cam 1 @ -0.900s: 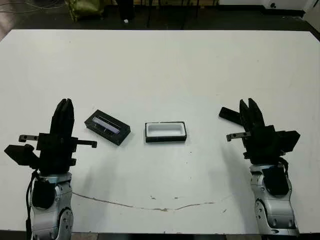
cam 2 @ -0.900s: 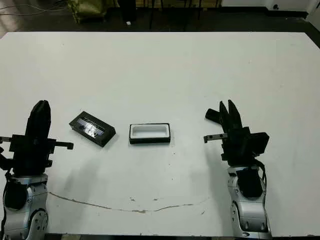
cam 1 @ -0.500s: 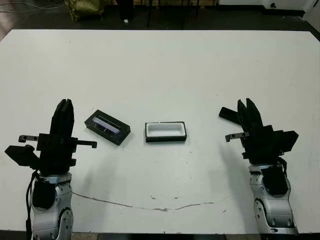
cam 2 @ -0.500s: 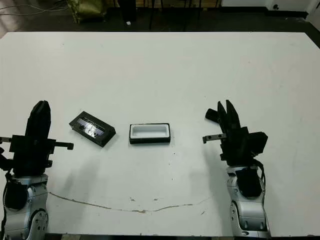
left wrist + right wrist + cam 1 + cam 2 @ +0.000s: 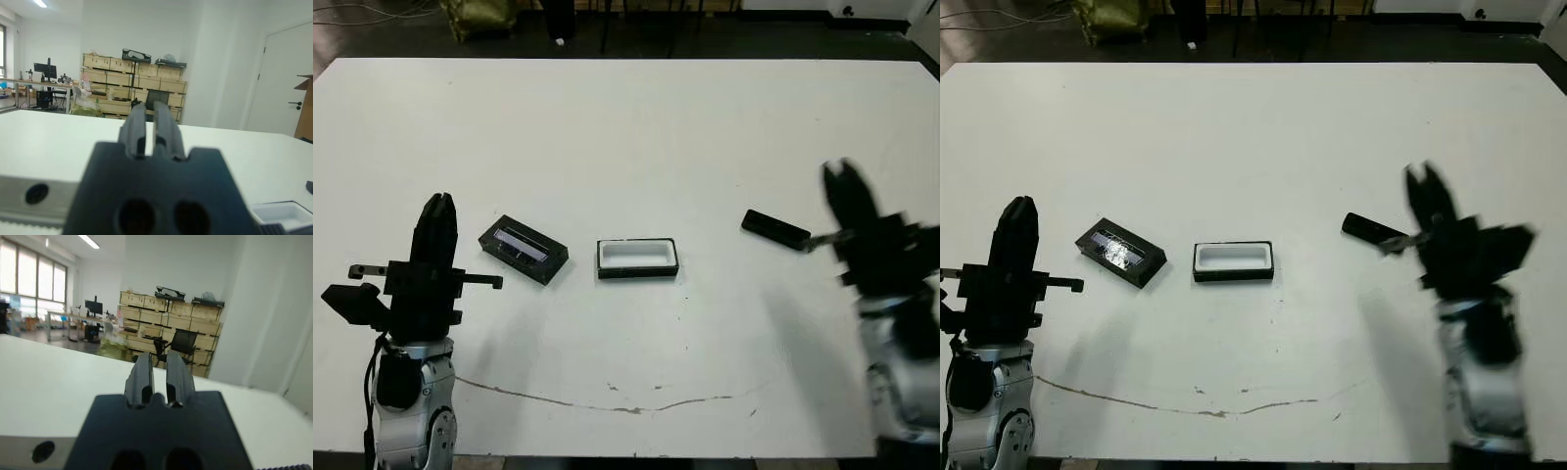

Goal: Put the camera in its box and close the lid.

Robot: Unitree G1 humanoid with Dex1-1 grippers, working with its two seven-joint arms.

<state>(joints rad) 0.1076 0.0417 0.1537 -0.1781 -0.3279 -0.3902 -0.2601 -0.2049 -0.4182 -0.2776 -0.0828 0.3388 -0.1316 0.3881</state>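
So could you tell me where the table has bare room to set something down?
The far half beyond the lid, box and camera is bare, as is the gap between box and camera. The lid and box sit close together.

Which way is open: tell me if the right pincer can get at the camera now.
Probably yes. The camera lies bare on the table, just left of the right pincer, with nothing between them.

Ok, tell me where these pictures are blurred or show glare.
Left and right eye views: the right gripper and its arm are smeared by motion blur, while the left gripper, the box and the camera are sharp. Right eye view: glare on the lid's shiny strip. Both wrist views: each gripper's near black body is out of focus.
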